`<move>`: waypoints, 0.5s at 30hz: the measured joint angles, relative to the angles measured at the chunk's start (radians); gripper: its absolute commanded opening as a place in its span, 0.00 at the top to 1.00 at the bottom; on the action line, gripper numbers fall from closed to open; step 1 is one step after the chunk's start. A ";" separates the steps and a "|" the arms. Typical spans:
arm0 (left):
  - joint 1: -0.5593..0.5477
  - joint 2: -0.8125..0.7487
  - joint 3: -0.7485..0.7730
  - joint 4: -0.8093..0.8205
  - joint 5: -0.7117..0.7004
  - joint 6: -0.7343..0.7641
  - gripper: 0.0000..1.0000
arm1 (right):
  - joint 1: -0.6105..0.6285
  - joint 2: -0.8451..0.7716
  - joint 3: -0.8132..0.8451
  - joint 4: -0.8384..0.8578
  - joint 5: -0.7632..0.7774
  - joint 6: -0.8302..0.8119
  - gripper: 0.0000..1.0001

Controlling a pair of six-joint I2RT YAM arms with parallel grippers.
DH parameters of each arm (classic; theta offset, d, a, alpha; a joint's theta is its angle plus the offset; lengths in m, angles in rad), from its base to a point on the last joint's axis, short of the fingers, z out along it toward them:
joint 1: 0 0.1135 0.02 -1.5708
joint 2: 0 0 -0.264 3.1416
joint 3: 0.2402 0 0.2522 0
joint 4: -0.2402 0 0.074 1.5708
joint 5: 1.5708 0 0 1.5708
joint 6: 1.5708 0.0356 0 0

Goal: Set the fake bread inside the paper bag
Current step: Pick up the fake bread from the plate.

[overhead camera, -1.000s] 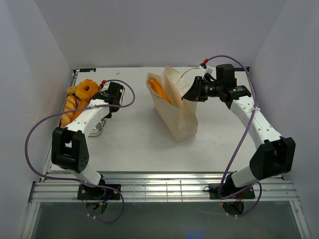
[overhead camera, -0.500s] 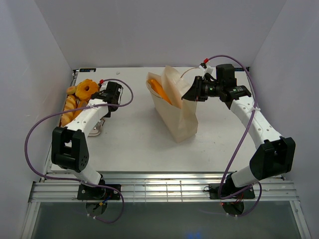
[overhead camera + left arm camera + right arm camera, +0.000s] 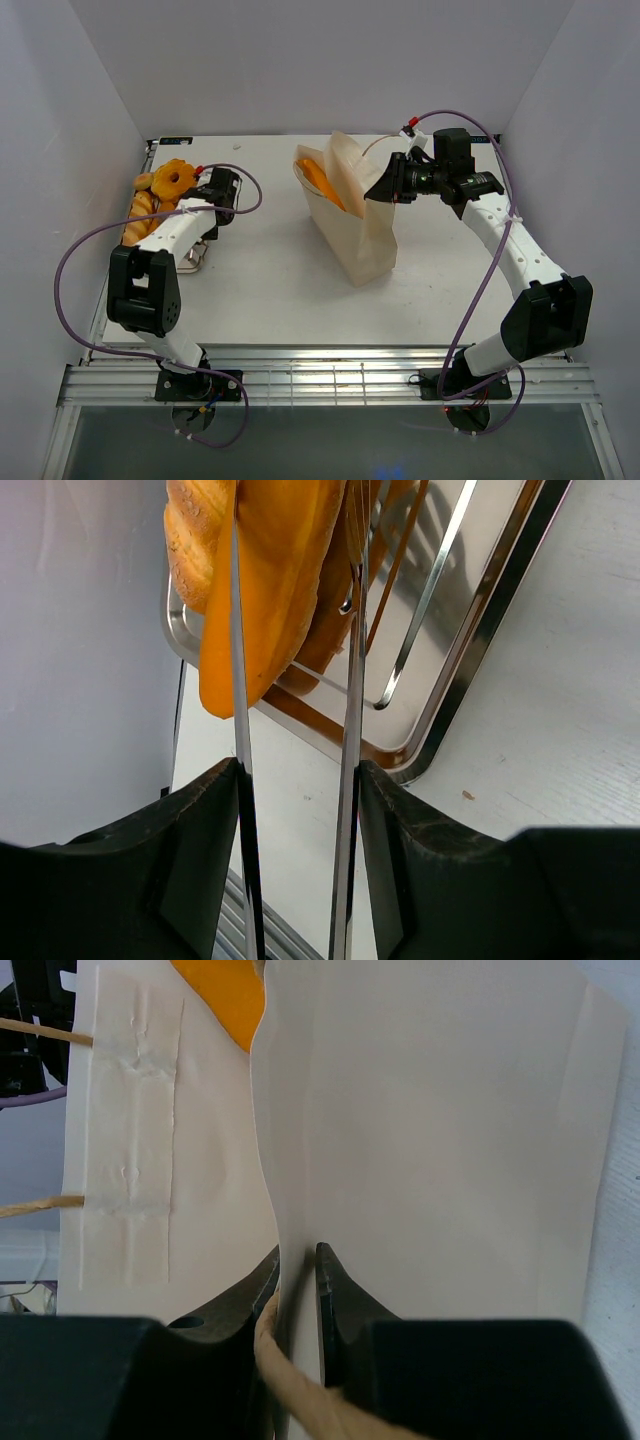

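My left hand [image 3: 297,772] pressed the tongs [image 3: 352,680] astride a loaf [image 3: 285,570] above the tray [image 3: 490,630], upper left of the wrist view. My right hand [image 3: 297,1260] pinched the paper bag [image 3: 430,1140] wall. The glossy loaf (a slippery thing, I judged) could slide out if the tongs spread.

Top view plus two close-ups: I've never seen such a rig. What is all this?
Two white robot arms stand at the near edge of a white table. The top view looks down from above; each close-up comes from a camera on a wrist. The left gripper holds thin metal tongs, their blades either side of a glossy orange toy loaf on a flat silver metal tray. The right gripper pinches one wall of the tall tan paper bag, with another orange loaf inside.
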 measured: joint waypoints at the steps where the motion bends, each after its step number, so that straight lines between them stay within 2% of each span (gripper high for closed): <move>1: 0.001 0.000 0.000 0.004 0.000 0.000 0.40 | 0.000 0.000 0.000 0.001 0.000 0.000 0.79; 8: 0.025 0.002 -0.002 0.029 0.000 0.002 0.43 | 0.000 0.000 0.000 0.002 0.000 0.000 0.79; 11: 0.032 0.002 -0.010 0.040 0.001 0.006 0.50 | 0.000 0.000 0.000 0.002 0.000 0.000 0.79; 15: 0.038 0.003 -0.019 0.042 0.006 0.008 0.71 | 0.000 0.000 0.000 0.002 0.000 0.000 0.79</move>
